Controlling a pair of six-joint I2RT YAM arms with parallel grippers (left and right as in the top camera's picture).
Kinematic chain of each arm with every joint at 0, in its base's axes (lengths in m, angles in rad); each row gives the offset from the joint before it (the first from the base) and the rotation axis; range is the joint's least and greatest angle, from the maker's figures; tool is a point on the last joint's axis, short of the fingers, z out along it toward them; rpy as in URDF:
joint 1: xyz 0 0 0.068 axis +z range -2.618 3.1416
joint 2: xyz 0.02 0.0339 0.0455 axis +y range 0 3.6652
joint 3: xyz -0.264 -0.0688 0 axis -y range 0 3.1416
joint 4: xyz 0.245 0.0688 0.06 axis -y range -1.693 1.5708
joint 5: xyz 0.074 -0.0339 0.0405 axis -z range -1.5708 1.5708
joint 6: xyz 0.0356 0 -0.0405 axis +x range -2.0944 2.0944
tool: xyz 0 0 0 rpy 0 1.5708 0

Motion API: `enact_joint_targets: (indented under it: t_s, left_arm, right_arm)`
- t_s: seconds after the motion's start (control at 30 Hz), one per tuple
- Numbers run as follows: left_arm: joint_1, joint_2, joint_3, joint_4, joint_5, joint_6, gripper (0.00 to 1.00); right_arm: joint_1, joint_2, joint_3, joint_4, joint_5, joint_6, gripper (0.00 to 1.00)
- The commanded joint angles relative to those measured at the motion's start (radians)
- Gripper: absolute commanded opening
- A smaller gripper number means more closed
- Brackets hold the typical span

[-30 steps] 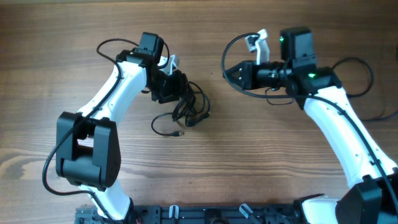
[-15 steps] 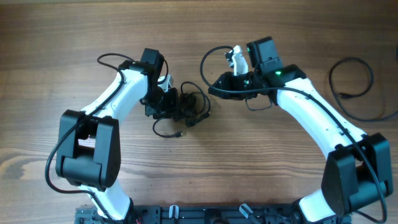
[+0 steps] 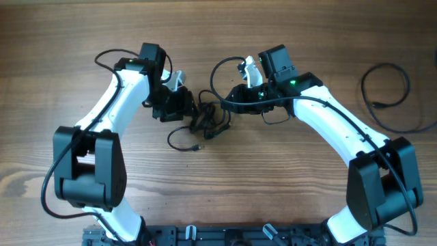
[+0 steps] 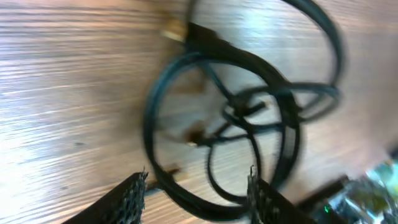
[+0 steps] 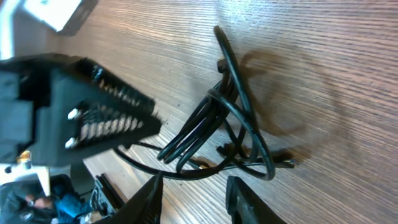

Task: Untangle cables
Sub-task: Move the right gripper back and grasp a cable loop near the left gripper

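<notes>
The cables (image 3: 207,120) lie as a small knotted bundle on the bench (image 3: 273,179), left of centre, directly between the two sets of fingers. One loose loop trails out to the near left and ends in a small plug (image 3: 196,147).

The left fingers (image 3: 189,108) sit at the bundle's left edge and point right. From the left wrist, the two fingers stand apart with nothing clamped. The knot (image 4: 249,115) lies just beyond the tips, and one strand of the outer loop crosses the gap between them. That view is blurred, so I cannot tell whether the strand touches either finger.

The right fingers (image 3: 227,104) come in at the bundle's far right edge and point left. From the right wrist, they too are parted and hold nothing. The gathered strands (image 5: 208,121) lie just past the tips, with the left arm's ribbed finger (image 5: 102,121) close on the other side.

The left arm rises from the near left, runs far, then bends at the wrist towards the right. The right arm stretches from the near right up and leftward, with its wrist turned down over the bench.
</notes>
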Motion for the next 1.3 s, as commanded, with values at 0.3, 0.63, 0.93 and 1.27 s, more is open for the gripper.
enact_joint_targets:
  t_s: [0.3, 0.63, 0.93, 1.27]
  left_arm:
    - [-0.053, -0.023, 0.009, -0.034, 0.042, 0.155, 0.46]
    - [-0.053, -0.023, 0.009, 0.012, 0.016, 0.104, 0.42]
    - [-0.059, -0.022, -0.075, 0.057, 0.013, 0.096, 0.37]
    - [-0.059, -0.021, -0.109, 0.096, -0.110, 0.018, 0.22]
  right_arm:
    - [0.004, 0.019, -0.003, 0.013, 0.035, 0.007, 0.36]
    - [0.004, 0.019, -0.003, 0.013, 0.034, 0.007, 0.36]
    - [0.004, 0.019, -0.003, 0.013, 0.035, 0.007, 0.37]
    - [0.004, 0.019, -0.003, 0.012, 0.035, 0.007, 0.38]
